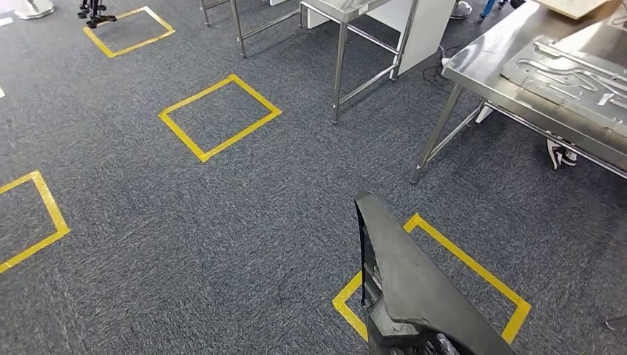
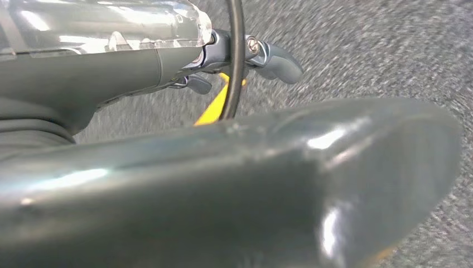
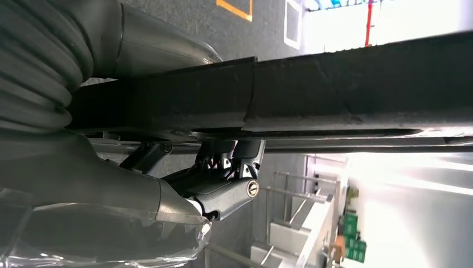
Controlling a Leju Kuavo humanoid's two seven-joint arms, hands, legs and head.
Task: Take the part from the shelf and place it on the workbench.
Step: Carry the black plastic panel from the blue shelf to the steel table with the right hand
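Black moulded plastic came first: the part [image 1: 403, 285], a long ribbed panel with a rounded edge, rose from the bottom of the head view above grey carpet [image 1: 222, 222] and a yellow tape square [image 1: 473, 266]. Up close, the right hand [image 3: 223, 190] gripped the part's straight dark edge, thumb on one side and fingers on the other. The left hand [image 2: 245, 61] lay beside a glossy curved surface; its grip I could not tell. Farther off stood the steel workbench [image 1: 480, 66], smooth and reflective.
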